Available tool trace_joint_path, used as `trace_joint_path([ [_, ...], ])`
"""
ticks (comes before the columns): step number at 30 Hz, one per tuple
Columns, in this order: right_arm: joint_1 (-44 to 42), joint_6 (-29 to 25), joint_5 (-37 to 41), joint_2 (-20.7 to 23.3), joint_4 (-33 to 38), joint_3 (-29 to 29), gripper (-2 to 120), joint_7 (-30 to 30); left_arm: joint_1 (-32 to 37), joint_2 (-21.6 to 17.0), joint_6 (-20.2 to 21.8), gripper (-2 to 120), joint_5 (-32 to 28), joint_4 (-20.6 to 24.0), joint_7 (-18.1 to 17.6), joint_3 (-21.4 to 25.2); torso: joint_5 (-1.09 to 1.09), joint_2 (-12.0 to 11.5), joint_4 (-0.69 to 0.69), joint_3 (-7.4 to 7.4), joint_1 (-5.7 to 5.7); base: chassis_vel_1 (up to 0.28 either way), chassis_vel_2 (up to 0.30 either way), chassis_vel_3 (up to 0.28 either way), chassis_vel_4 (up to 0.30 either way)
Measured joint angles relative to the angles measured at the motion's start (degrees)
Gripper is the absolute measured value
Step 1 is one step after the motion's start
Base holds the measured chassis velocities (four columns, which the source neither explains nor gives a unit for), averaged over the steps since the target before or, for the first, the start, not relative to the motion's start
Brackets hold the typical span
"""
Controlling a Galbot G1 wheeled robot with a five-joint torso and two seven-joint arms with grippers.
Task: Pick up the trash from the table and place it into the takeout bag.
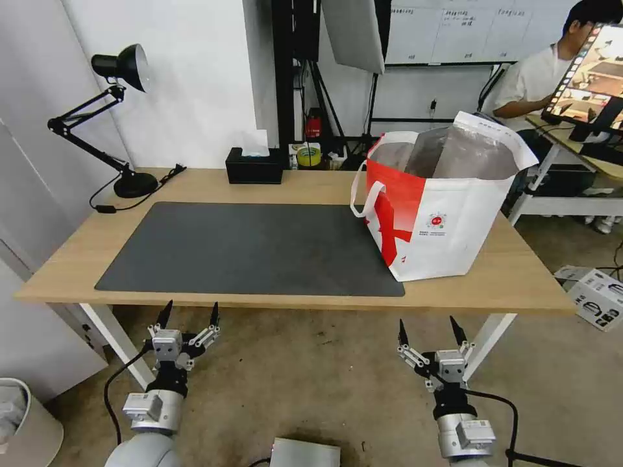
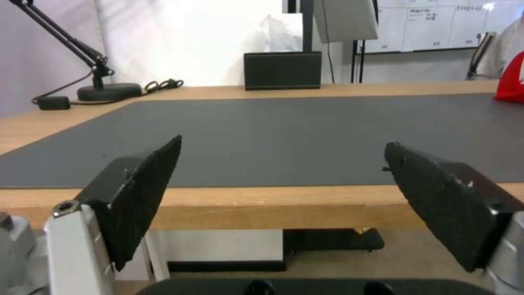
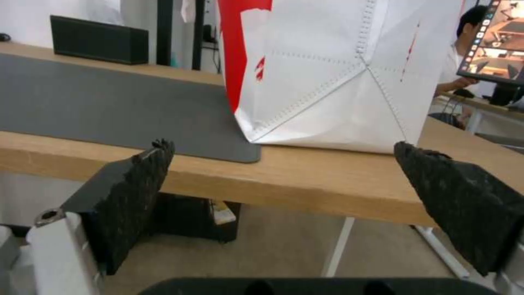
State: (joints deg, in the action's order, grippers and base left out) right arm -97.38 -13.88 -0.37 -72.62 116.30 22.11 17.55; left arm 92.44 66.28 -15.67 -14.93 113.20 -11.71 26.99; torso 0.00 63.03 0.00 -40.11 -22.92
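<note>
A light wooden tabletop point(image 1: 292, 188) with a dark grey mat point(image 1: 253, 246) is carrying a red-and-white boxy takeout bag point(image 1: 441, 214) at its right. No trash is lying on it. The left gripper point(image 1: 188, 314) and right gripper point(image 1: 428, 331) are hanging below the near edge, spread wide, empty. The clearing seems finished; nothing calls for grasping.

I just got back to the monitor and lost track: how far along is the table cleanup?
It looks done or nearly so: the dark mat and the wood of the table carry none of the trash. What is inside the takeout bag is hidden. Nothing is in hand: the left gripper and right gripper hang open and empty below the front edge. What sits on the table is the takeout bag, tissue box and lamp.
</note>
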Motion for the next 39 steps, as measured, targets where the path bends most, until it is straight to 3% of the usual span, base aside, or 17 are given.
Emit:
trace_joint_path([
  [39,-0.7,0.5,-1.0,-1.4,0.1,-0.1,100,0.6,0.0,0.6,-1.1,100,0.8,-0.5,0.0,-1.0,0.0,0.0,0.0,0.0,0.0,0.0,0.0,0.0,0.0],
])
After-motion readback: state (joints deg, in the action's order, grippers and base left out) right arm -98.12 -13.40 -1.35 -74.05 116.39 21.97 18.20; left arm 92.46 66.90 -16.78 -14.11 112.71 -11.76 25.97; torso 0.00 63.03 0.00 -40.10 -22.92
